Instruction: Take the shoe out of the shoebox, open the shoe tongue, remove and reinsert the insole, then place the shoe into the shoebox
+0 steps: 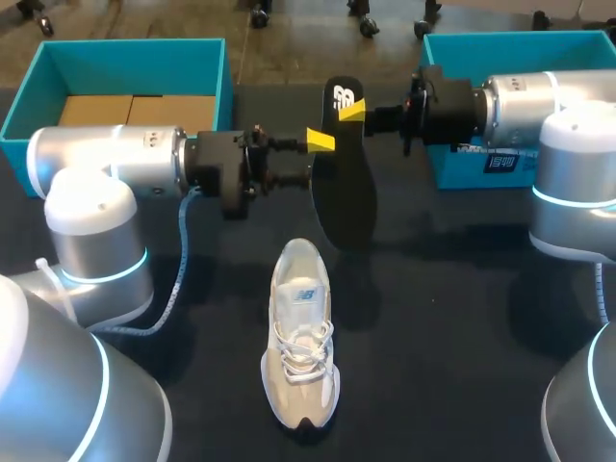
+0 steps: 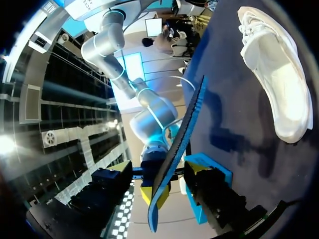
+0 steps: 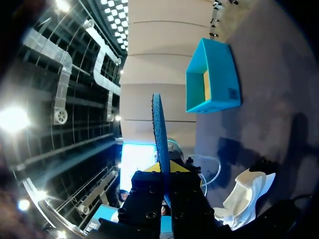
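A black insole point(image 1: 344, 183) hangs in the air over the middle of the table, heel end up. My right gripper point(image 1: 352, 111) is shut on its upper end; in the right wrist view the insole point(image 3: 158, 129) rises edge-on from between the yellow tips point(image 3: 168, 168). My left gripper point(image 1: 313, 161) stands at the insole's left edge, open. Its fingers straddle the thin insole point(image 2: 182, 144) with a gap on each side. A white and beige shoe point(image 1: 301, 332) lies on the black table below, toe toward the front edge.
A teal shoebox point(image 1: 38, 82) with cardboard inside stands at the back left. A second teal box point(image 1: 438, 58) stands at the back right, behind my right arm. Dark table surface surrounds the shoe point(image 2: 274, 74).
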Robot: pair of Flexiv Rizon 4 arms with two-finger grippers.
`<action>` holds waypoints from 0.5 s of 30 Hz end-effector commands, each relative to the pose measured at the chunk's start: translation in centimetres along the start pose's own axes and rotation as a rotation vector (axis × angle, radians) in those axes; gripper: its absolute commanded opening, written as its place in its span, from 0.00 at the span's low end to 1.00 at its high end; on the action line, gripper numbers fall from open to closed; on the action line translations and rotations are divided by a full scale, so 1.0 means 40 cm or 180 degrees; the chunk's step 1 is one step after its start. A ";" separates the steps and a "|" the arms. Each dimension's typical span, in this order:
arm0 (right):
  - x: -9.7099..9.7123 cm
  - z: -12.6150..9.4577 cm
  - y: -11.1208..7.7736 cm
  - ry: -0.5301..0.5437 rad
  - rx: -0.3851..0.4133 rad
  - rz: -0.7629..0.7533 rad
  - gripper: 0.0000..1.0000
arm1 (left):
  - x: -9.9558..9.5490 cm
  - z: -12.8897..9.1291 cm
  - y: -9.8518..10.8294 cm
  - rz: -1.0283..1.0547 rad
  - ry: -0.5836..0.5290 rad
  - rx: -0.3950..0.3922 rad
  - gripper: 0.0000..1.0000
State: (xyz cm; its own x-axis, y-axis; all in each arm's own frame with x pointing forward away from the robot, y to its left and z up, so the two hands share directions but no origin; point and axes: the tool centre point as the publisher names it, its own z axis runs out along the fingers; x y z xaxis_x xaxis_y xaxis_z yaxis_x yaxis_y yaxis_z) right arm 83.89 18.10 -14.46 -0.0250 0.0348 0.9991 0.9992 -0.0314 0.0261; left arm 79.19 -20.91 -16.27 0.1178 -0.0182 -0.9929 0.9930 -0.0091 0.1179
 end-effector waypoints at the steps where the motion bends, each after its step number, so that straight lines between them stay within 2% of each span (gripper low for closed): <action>1: -0.001 0.005 0.000 -0.0006 -0.0003 0.0001 0.00 | 0.009 0.015 0.010 -0.0003 0.0009 -0.0010 0.45; 12: -0.001 0.005 0.000 -0.0006 -0.0003 0.0001 0.00 | 0.024 0.036 0.020 -0.0049 0.0080 -0.0045 0.34; 15: -0.001 0.005 0.000 -0.0006 -0.0003 0.0001 0.00 | 0.022 0.039 0.017 -0.0046 0.0076 -0.0036 0.26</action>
State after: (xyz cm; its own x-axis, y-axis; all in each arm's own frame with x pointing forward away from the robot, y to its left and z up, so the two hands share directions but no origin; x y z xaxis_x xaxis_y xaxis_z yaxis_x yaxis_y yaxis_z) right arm 83.81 18.12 -14.43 -0.0240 0.0354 0.9991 0.9991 -0.0328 0.0252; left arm 79.86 -22.17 -16.99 0.1021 0.0059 -0.9948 0.9948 0.0011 0.1021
